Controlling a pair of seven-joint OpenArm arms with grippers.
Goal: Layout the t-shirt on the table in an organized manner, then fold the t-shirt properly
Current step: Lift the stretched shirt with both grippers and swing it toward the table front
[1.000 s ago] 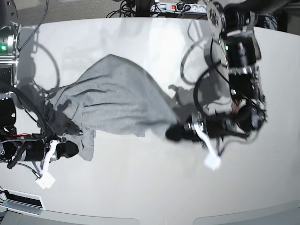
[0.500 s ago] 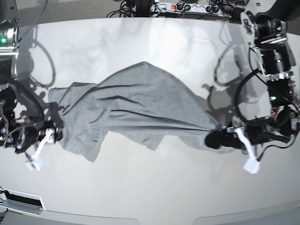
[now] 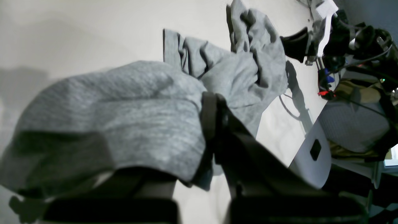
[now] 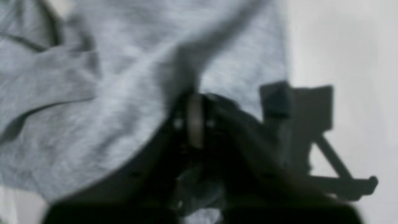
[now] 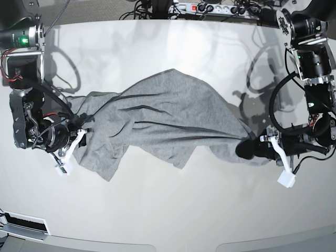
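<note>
Stretched between two robot arms, a heather-grey t-shirt (image 5: 163, 118) lies across the middle of a glossy off-white tabletop (image 5: 173, 210), seen from above in the base view. The cloth runs from about nine o'clock to about three o'clock, bunched and creased, with a peak of fabric toward twelve o'clock and a loose corner hanging toward seven o'clock. No lettering shows on the visible side.

At three o'clock, the left gripper (image 5: 247, 149) has its jaws clamped on a narrow, twisted end of the t-shirt. The left wrist view shows grey fabric (image 3: 124, 115) draped over and pinched by the dark jaws, with the rest of the shirt rumpled on the tabletop beyond.

At nine o'clock, the right gripper (image 5: 79, 137) meets the opposite edge of the shirt. The right wrist view is blurred, yet its jaws appear together, pinching a fold of the grey cloth (image 4: 108, 77).

Cables and a power strip (image 5: 202, 8) sit past the tabletop's far edge at twelve o'clock.
</note>
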